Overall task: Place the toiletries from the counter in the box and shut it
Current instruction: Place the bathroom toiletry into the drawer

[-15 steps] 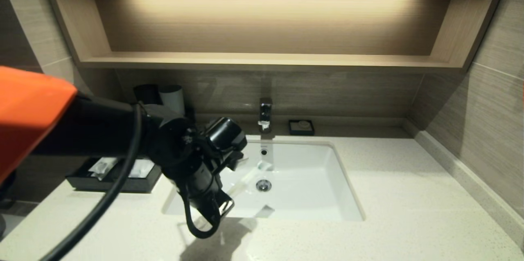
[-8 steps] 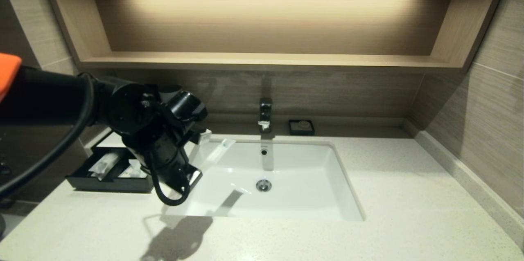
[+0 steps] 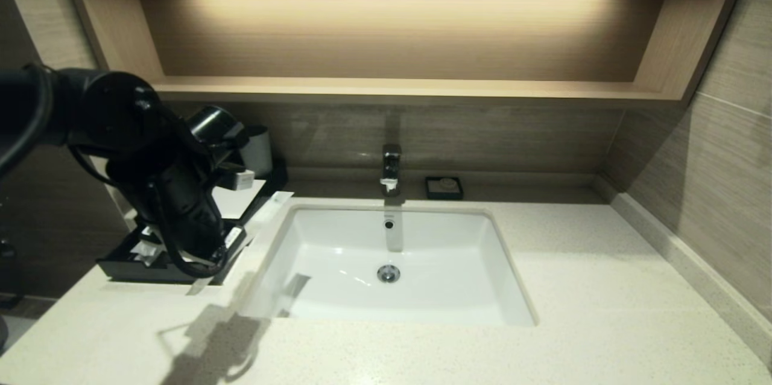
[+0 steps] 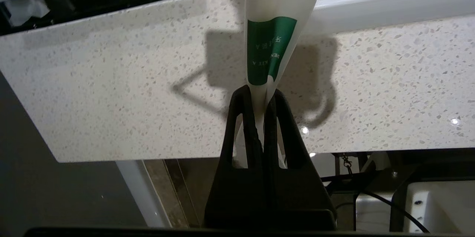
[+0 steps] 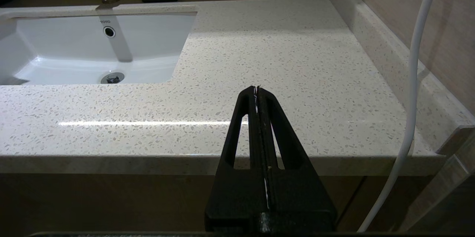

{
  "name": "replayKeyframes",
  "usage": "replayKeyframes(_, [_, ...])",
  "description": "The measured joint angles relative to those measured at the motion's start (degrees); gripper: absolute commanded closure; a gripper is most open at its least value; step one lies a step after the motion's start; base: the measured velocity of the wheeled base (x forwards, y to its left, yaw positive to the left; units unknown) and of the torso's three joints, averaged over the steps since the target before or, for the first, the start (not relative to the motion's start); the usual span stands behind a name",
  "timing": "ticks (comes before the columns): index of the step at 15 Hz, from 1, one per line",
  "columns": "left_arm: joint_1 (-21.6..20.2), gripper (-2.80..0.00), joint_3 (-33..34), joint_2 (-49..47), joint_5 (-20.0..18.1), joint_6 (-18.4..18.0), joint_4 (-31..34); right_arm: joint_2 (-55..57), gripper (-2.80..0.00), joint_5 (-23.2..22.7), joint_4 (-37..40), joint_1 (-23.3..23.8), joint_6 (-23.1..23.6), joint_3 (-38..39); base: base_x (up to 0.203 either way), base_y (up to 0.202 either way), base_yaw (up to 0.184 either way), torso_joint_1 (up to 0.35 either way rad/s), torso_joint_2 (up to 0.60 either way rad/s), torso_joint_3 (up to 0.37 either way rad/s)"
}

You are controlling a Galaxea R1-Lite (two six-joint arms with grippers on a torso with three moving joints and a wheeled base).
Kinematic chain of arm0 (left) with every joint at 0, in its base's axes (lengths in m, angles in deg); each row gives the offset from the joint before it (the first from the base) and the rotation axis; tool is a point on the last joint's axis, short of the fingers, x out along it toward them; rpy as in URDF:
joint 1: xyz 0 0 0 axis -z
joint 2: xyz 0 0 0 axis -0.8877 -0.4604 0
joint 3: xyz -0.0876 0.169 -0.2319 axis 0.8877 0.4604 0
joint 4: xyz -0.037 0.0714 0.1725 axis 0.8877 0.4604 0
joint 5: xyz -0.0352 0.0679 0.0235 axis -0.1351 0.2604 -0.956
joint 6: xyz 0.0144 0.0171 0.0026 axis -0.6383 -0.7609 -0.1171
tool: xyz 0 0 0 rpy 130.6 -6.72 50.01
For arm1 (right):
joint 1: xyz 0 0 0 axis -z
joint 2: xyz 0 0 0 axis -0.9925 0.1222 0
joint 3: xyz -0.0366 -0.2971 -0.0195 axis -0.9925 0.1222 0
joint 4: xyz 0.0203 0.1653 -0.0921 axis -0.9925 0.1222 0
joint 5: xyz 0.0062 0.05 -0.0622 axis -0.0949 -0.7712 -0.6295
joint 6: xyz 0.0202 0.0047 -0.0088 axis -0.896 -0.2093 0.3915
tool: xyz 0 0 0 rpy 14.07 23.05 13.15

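Nearest, at the front edge of the speckled worktop [image 5: 282, 81] on the right: right gripper [image 5: 257, 90], parked, jaws pressed together on nothing. Over the left part of the worktop, beside the white sink [image 3: 398, 264]: left gripper [image 4: 259, 96], clamped on the end of a sleeved toiletry with a green label band [image 4: 271, 49], held clear of the stone, its shadow just beneath. Behind the left arm: low black box [image 3: 129, 267] with its drawer pulled out, pale sleeved items [image 3: 143, 250] lying inside, probably two, though the arm hides most of the drawer. On the white top panel [image 3: 235, 201] of the box: only a bare patch in view. Farther back, against the wall: grey cup [image 3: 258, 149], chrome tap [image 3: 391, 169], small black soap dish [image 3: 444, 187]. Above: light wooden shelf [image 3: 392, 88].
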Motion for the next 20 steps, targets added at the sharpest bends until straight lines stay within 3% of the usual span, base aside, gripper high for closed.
replayKeyframes(6, [-9.45, 0.0, -5.31, 0.47, 0.04, 0.38, 11.49, 0.0, 0.0, -0.01, 0.0, 0.0, -0.02, 0.0, 0.0, 0.0, 0.0, 0.0, 0.0, 0.0])
replayKeyframes(11, [-11.73, 0.0, -5.72, 1.38, 0.94, 1.0, 17.43, 0.0, 0.0, -0.01, -0.01, 0.0, -0.02, 0.0, 0.0, 0.0, 0.0, 0.0, 0.0, 0.0])
replayKeyframes(20, [-19.15, 0.0, -5.95, 1.06, 3.06, 1.86, 18.66, 0.0, 0.0, -0.01, -0.01, 0.0, 0.0, 0.0, 0.0, 0.0, 0.0, 0.0, 0.0, 0.0])
